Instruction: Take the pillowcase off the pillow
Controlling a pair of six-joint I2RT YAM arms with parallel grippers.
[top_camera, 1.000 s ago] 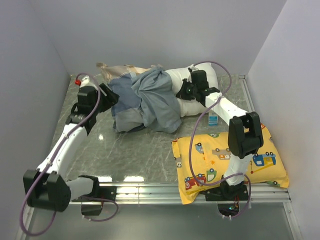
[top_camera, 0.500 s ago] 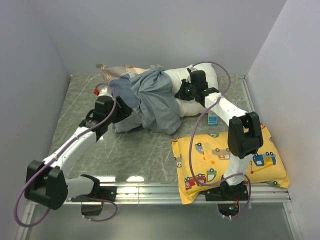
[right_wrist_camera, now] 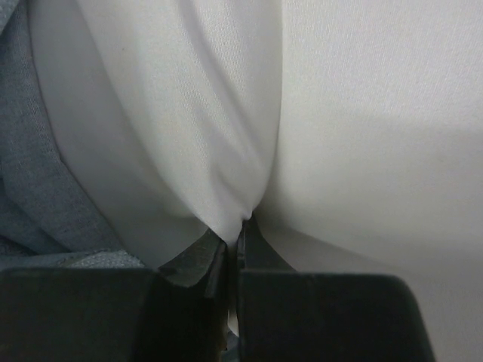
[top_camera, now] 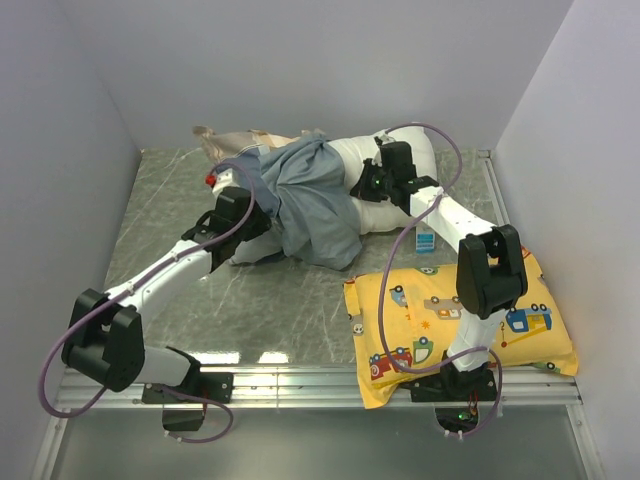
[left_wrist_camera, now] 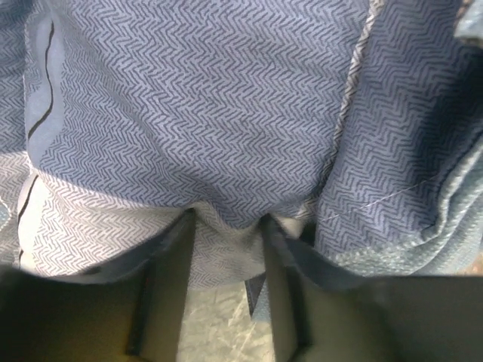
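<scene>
The blue-grey pillowcase lies bunched over the left part of the white pillow at the back of the table. My left gripper is pushed into the pillowcase's left edge. In the left wrist view its herringbone cloth fills the frame. A fold of it sits between the tips of the left gripper, whose jaws stand apart. My right gripper rests on the bare end of the pillow. Up close, the right gripper is shut on a pinch of the white pillow, with the pillowcase at the left.
A yellow pillow with cartoon cars lies at the near right, under the right arm. A small blue box stands between it and the white pillow. Grey walls close the back and both sides. A metal rail runs along the near edge.
My left arm has swung right, from the table's left side into the pillowcase's edge, and its jaws have narrowed around a fold. The right arm and pillow have not moved.
</scene>
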